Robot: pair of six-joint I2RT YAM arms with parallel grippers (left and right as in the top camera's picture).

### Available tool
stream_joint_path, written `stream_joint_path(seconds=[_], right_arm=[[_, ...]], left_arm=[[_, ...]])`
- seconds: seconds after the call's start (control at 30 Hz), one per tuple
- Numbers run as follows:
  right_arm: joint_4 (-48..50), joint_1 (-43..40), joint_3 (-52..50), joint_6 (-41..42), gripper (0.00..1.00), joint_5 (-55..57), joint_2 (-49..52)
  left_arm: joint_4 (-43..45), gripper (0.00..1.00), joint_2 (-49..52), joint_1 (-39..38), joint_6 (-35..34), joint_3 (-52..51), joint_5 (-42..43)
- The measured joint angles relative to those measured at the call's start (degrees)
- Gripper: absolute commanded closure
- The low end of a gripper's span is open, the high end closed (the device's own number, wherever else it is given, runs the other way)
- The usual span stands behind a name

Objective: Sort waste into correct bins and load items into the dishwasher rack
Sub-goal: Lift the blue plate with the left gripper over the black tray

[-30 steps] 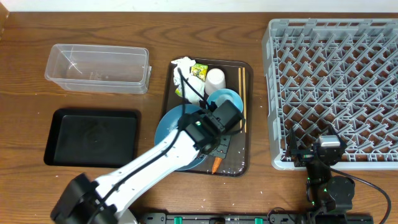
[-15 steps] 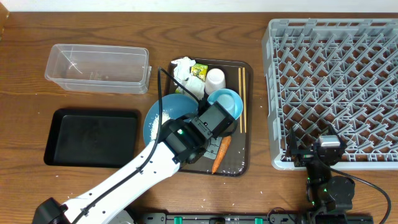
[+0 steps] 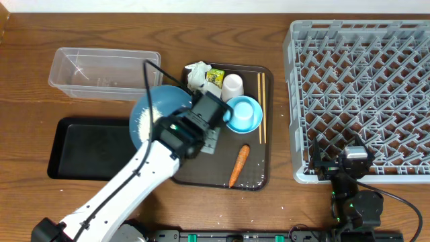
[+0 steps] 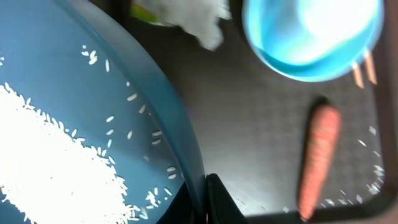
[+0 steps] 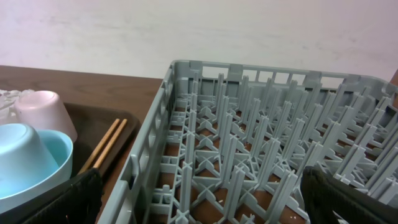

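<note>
My left gripper (image 3: 203,132) is shut on the rim of the dark-blue plate (image 3: 153,111), lifted over the brown tray's left edge and the black tray (image 3: 80,149). In the left wrist view my left gripper (image 4: 205,198) pinches the dark-blue plate (image 4: 81,130), which carries white rice (image 4: 43,162). The carrot (image 3: 238,165) lies on the brown tray (image 3: 259,178). The light-blue bowl with the small cup (image 3: 243,114), the pink cup (image 3: 232,85), chopsticks (image 3: 261,107), napkins (image 3: 196,72) and wrapper (image 3: 214,76) stay on it. The clear container (image 3: 104,74) stands back left. My right gripper (image 5: 199,199) is open near the grey rack (image 3: 363,87).
The brown serving tray sits between the bins and the rack. The rack's front-left corner (image 5: 155,168) is right before my right fingers. Wood table (image 3: 40,27) surrounds everything.
My left arm has lifted the dark-blue plate with rice and carried it left and back, off the brown tray toward the bins. The carrot now lies uncovered. The right arm has not moved.
</note>
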Motion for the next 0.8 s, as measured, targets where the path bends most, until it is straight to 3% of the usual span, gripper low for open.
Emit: stream_joint_path(seconds=[0.4, 0.8], right_arm=[[0.0, 0.0, 0.0, 0.0, 0.01, 0.0, 0.0], [0.0, 0.0, 0.0, 0.0, 0.01, 0.0, 0.0]], left_arm=[[4.3, 0.94, -1.5, 14.9, 1.0, 0.0, 0.3], [7.4, 0.94, -5.2, 31.8, 0.9, 0.0, 15.7]])
